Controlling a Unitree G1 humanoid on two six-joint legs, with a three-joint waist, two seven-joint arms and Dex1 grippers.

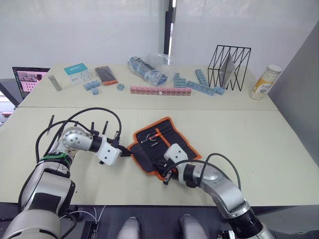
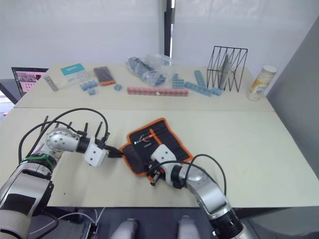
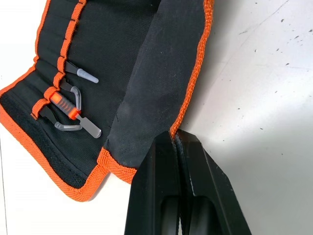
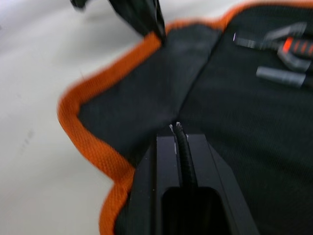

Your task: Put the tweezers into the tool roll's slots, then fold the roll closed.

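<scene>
The right gripper [image 1: 168,175] is seen pressed together on the near edge of the tool roll [image 1: 172,141], pinching the black fabric. The left gripper [image 3: 174,139] is seen pinched on the roll's orange edging at the left flap, which is folded partly over. The roll is laid on the near table [image 1: 259,139], still mostly spread. Tweezers [image 3: 73,100] are tucked in the slots [image 3: 61,63], tips exposed. Blue blocks [image 1: 202,85] and a wire rack [image 1: 229,67] are seen on the far table.

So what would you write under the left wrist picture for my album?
Left gripper pinching the orange edge of the tool roll, tweezers tucked in its slots.
</scene>
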